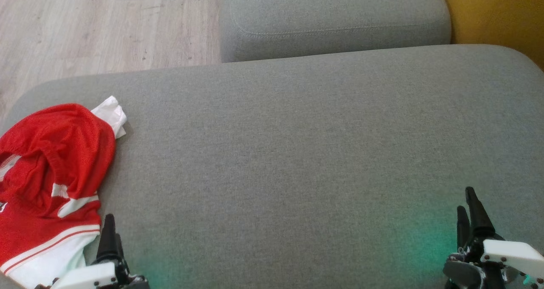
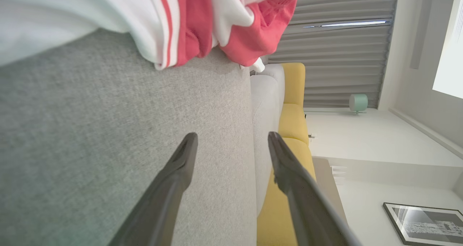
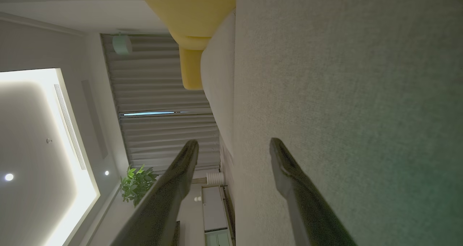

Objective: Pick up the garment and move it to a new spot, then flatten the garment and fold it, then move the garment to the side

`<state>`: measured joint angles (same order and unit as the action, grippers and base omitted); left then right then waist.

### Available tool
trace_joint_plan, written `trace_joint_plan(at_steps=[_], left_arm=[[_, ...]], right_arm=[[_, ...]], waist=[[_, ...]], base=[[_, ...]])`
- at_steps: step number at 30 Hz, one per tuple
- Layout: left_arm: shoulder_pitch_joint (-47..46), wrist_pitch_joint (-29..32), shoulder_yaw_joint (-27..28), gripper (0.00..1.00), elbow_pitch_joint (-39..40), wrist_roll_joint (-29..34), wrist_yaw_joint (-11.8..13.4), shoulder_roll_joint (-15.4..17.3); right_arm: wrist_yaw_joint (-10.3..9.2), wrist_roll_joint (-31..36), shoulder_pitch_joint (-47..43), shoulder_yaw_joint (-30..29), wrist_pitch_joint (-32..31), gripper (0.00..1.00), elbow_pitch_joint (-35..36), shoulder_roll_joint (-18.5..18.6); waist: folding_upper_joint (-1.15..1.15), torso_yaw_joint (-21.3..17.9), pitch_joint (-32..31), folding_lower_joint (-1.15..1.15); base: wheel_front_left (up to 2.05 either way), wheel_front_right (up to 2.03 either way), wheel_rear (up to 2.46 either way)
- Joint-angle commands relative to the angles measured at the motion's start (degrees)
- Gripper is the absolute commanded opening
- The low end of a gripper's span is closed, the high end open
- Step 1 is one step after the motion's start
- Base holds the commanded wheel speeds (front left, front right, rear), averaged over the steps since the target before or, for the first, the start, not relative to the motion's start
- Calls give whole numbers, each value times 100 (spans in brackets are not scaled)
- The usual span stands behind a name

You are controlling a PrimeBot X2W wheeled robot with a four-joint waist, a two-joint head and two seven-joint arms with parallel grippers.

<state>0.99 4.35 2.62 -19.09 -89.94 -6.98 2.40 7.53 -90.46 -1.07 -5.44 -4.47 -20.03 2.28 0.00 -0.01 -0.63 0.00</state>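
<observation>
The garment (image 1: 51, 174) is a red jersey with white stripes and white trim, lying crumpled at the left end of the grey cushion (image 1: 297, 153). In the left wrist view the garment (image 2: 188, 18) lies along the top, beyond the fingers. My left gripper (image 1: 109, 229) rests at the lower left, right beside the garment's white hem, open and empty; its fingers (image 2: 181, 162) stand wide apart. Far from the garment, at the lower right, my right gripper (image 1: 467, 206) is open too, with nothing between its fingers (image 3: 285, 162).
A second grey cushion (image 1: 335, 17) adjoins the far edge. A yellow seat (image 1: 501, 12) stands at the far right, and wooden floor (image 1: 85, 29) lies beyond the cushion at the far left. A green glow tints the cushion near each gripper.
</observation>
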Motion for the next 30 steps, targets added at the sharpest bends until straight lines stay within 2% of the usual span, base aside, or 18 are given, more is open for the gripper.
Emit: trace_joint_plan(at_steps=[1,14,21,30], left_arm=[[-162,-70,-15,100,250,113,35,20],[-24,-288,-73,100,488,604,145,23],[37,-406,-61,100,593,1263,170,25],[121,-540,-165,100,743,2031,271,27]], right_arm=[[0,112,174,66,69,100,234,26],[-1,802,86,289,289,100,308,23],[-1,1644,61,412,407,100,300,27],[-1,2390,24,515,542,100,304,29]], waist=[[0,0,-9,0],[0,-5,-82,0],[0,-8,-103,0],[0,-7,-122,0]], base=[[0,0,0],[0,0,0],[0,0,0],[0,0,0]])
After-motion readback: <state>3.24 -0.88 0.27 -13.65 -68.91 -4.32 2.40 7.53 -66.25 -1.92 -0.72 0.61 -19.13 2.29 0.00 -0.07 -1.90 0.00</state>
